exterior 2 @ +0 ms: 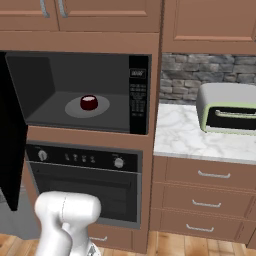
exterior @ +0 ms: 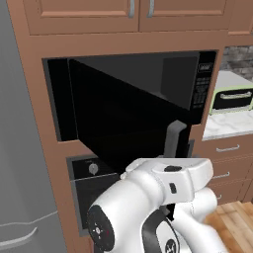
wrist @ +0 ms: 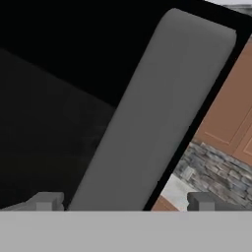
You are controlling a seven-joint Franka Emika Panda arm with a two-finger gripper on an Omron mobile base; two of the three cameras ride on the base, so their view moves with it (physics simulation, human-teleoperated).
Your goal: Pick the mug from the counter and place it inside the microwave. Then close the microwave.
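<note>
The dark red mug [exterior 2: 89, 102] sits upright on the round grey turntable [exterior 2: 75, 108] inside the microwave [exterior 2: 138, 95]. The microwave's black glass door [exterior: 123, 118] stands swung out toward me, its grey handle [exterior: 174, 138] on the free edge. In the hand view my gripper [wrist: 123, 202] is open and very close to that handle [wrist: 162, 113], which runs diagonally up between the two fingertips [wrist: 48, 201]; I cannot tell whether they touch it. Nothing is held. The marble counter [exterior 2: 185, 135] lies to the right.
A black wall oven [exterior 2: 82, 185] with knobs sits under the microwave. A pale green toaster oven [exterior 2: 227, 110] stands on the counter before a stone backsplash [exterior 2: 180, 80]. Wooden drawers [exterior 2: 210, 195] lie below, cabinets above, and a grey fridge side [exterior: 20, 148] is at left.
</note>
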